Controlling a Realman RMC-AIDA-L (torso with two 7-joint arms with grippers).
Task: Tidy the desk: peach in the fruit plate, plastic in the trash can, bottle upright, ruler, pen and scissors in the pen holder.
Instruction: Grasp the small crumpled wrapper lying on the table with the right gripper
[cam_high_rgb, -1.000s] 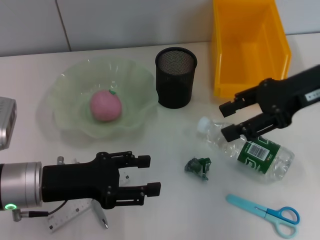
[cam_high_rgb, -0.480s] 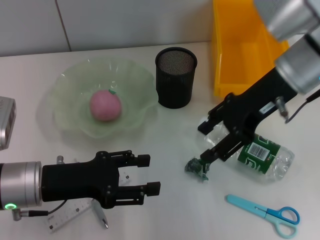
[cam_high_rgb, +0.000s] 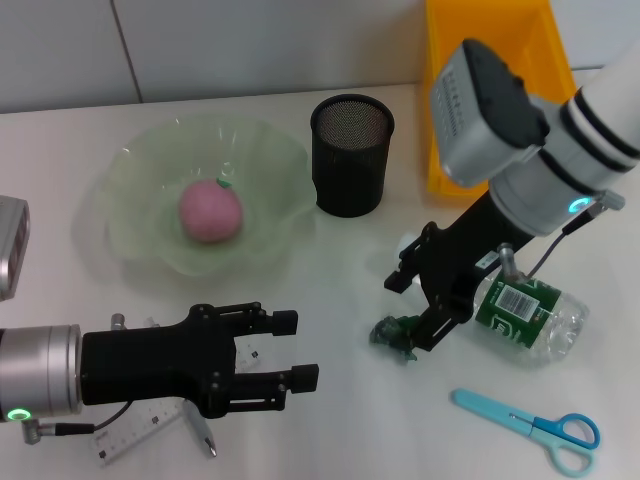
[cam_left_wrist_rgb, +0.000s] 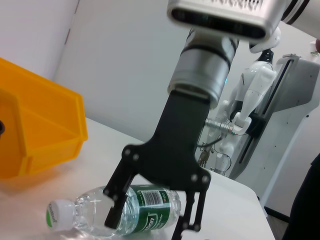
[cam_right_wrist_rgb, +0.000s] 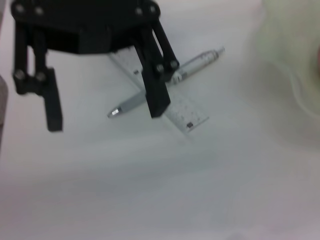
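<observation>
Because the crumpled green plastic (cam_high_rgb: 397, 334) looks featherlight, soft and springy, it should crush easily and is best pinched across its bulk. It lies on the counter (cam_high_rgb: 330, 420) between the lying bottle (cam_high_rgb: 510, 305) and the left tool, just beside the lower fingertip of the right tool (cam_high_rgb: 408, 311), whose jaws stand spread and empty. The left tool (cam_high_rgb: 298, 349), also spread and empty, hovers over the ruler (cam_high_rgb: 135, 432) and pen (cam_high_rgb: 200, 432).

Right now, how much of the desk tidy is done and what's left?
Done: the peach sits in the fruit plate. In hand: the right gripper, open, is beside the crumpled plastic, not yet gripping. Left: the bottle lies on its side; the scissors, ruler and pen are outside the pen holder. The left gripper hovers open near the ruler.
</observation>
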